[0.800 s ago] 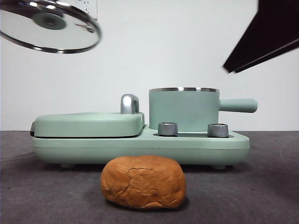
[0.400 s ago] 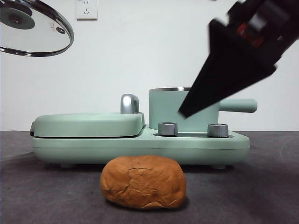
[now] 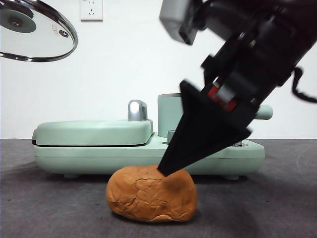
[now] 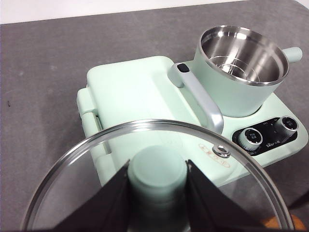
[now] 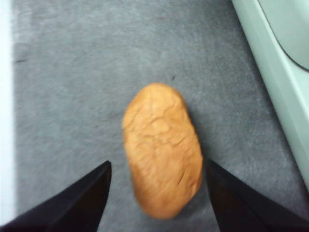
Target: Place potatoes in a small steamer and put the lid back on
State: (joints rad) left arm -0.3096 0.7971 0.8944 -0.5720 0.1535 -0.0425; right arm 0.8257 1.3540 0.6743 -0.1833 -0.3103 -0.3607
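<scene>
Since the earlier frames the right gripper (image 3: 166,171) has descended from the upper corner to the potato (image 3: 151,193), while the lid (image 3: 35,30) has drifted toward the side edge and now hangs steady. In the front view the dark jaw tip reaches the potato's upper surface; whether it touches cannot be told. In the right wrist view, which is blurred, the right gripper (image 5: 157,193) is spread wide, one jaw on either side of the potato (image 5: 162,149), which lies lengthwise between them on the grey counter (image 5: 63,87) with a gap to each jaw. This straddle suits a grasp across the short axis.

The left gripper (image 4: 157,193) is closed on the lid's green knob (image 4: 157,176) and holds the lid (image 4: 159,140) high and off to one side, evidently to leave the steamer (image 4: 241,72) uncovered and the space above it free. The steamer's steel bowl appears empty; it stands on the green base (image 4: 140,101) beside the flat hinged cover, its handle (image 3: 265,112) pointing away from that cover.

The potato sits on the counter just in front of the base, apart from it. Open counter lies to either side of it. The likely obstacles on the lift are the base's front edge, the two knobs (image 4: 268,133) and the steamer's raised rim, which the potato must clear before lowering.
</scene>
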